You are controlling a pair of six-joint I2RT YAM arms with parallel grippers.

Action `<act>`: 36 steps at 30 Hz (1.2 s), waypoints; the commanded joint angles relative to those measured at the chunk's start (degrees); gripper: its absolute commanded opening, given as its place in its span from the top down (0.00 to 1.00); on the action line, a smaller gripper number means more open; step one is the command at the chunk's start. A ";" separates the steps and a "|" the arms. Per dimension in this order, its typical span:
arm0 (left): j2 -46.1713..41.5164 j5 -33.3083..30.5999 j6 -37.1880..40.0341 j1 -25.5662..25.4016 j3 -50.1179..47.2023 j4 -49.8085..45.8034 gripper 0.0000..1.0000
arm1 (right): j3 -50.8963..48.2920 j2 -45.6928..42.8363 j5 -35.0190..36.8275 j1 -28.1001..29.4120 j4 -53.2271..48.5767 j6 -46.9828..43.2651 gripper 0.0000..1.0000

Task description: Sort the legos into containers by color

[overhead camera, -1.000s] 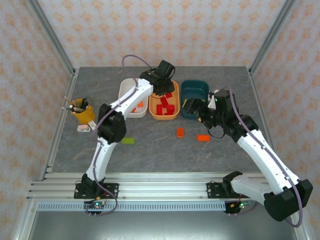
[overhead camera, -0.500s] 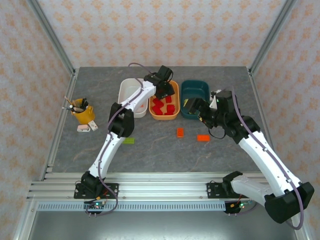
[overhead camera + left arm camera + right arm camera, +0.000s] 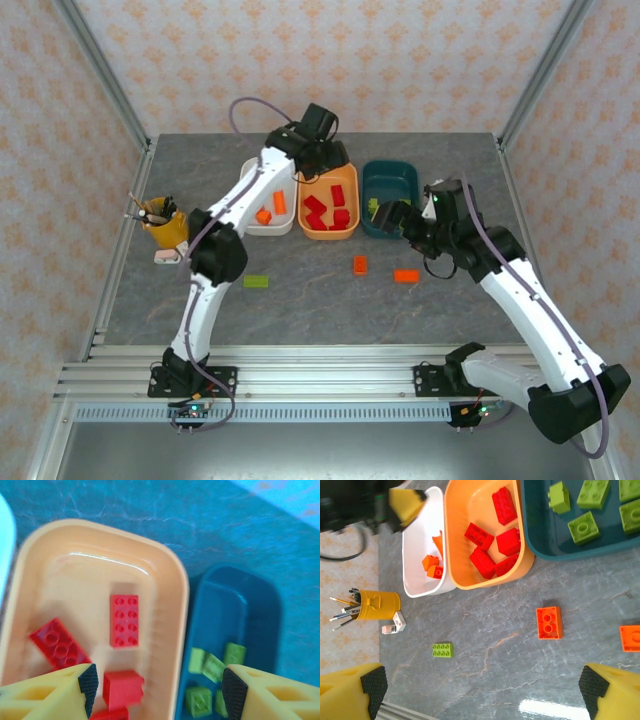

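1. While the left gripper (image 3: 318,165) draws up toward the back rim of the orange tub (image 3: 328,233), its jaws go from clenched a second ago to about half spread now. The left wrist view shows nothing between the pads (image 3: 89,682). The gripper is released and empty.
2. Red bricks (image 3: 124,620) lie loose on the orange tub's floor, directly under the open jaws. They sit differently than a second ago, so my reading is that a red piece has just been dropped in.
3. Right gripper (image 3: 388,213): jaws stay fully spread and carry nothing. It hangs at the near left corner of the teal tub (image 3: 392,166) and has barely shifted over the second.
4. Sorting so far looks clean:
   - The white tub (image 3: 264,232) holds orange pieces (image 3: 264,215).
   - The teal tub holds green pieces (image 3: 583,527).
   - The orange tub holds only red.
5. Three bricks are left on the table (image 3: 330,310):
   - Two loose orange bricks (image 3: 360,264) lie just in front of the right gripper.
   - One green brick (image 3: 257,282) lies near the left arm's elbow.
   - I see no loose red, so red is likely finished and three picks remain.
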 commanded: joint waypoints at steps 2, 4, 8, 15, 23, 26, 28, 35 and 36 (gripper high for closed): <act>-12.86 -4.28 1.74 -3.12 -14.18 -2.36 0.29 | 4.51 -0.02 0.71 -0.28 -6.74 -7.42 0.00; -20.80 -5.73 0.91 -3.69 -24.97 -0.78 0.29 | 4.25 -0.38 -3.76 0.27 -5.93 -9.70 0.00; -35.93 -11.15 -2.79 -3.20 -42.49 -2.05 0.28 | 5.82 4.16 -2.29 8.30 -8.78 -13.98 0.04; -63.40 -19.31 -14.62 -3.25 -65.21 -11.82 0.28 | 8.69 21.59 4.24 25.88 -0.76 -23.06 0.08; -89.83 -23.27 -22.46 -3.25 -76.81 -21.76 0.28 | 28.33 51.56 3.54 33.70 -4.38 -43.53 0.11; -93.38 -23.53 -22.45 -3.26 -76.05 -24.51 0.28 | 36.80 59.71 6.96 34.85 -7.51 -46.50 0.11; -94.52 -23.42 -22.04 -3.26 -75.20 -25.62 0.28 | 42.20 64.50 7.44 34.92 -9.53 -46.11 0.11; -96.98 -23.54 -22.08 -3.26 -73.39 -29.40 0.28 | 55.00 75.98 10.13 35.77 -12.98 -43.86 0.13; -97.00 -23.52 -21.91 -3.21 -73.11 -29.66 0.29 | 56.25 77.07 10.58 35.82 -13.07 -43.29 0.13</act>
